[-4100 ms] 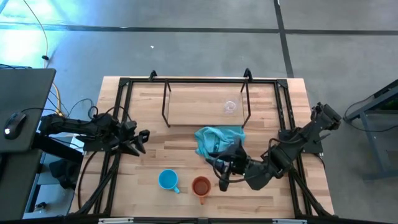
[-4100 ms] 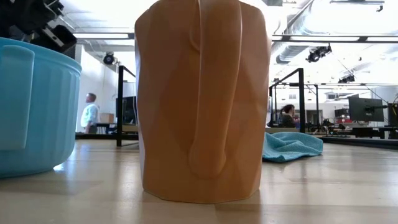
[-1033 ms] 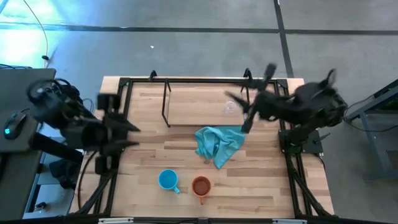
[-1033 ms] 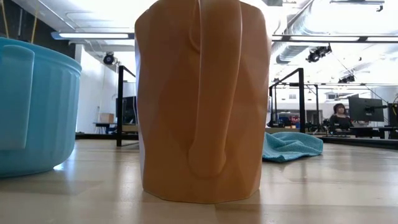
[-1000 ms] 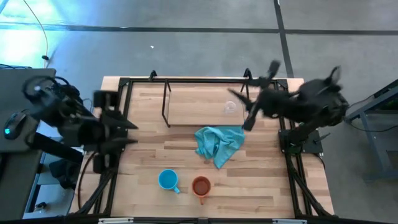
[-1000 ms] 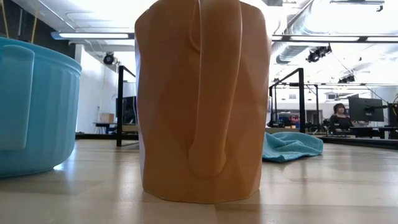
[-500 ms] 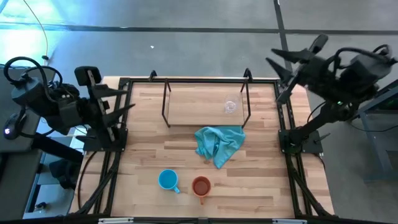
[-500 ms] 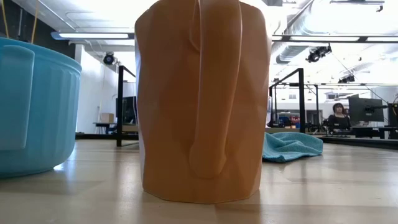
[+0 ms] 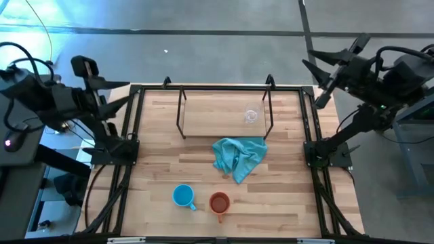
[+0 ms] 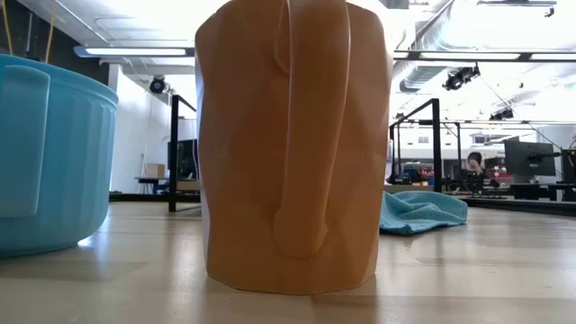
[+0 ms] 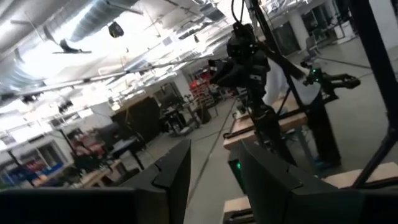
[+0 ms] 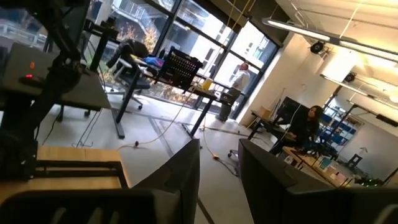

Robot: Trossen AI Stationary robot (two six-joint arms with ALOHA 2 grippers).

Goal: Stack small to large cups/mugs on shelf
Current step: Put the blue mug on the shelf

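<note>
No cup is stacked yet; both empty hands, left hand (image 9: 116, 95) and right hand (image 9: 317, 72), are raised with fingers parted, and the glass cup (image 9: 251, 116) on the shelf (image 9: 203, 115) awaits the blue mug (image 9: 182, 196).

No text, label, brand, number or sign can be read in any of the views: none on the bright blue handled mug (image 9: 182, 196), the orange-brown handled mug (image 9: 219, 202), the small clear glass cup (image 9: 251, 116), or the room's distant screens and furniture, which are too small to make out.
</note>
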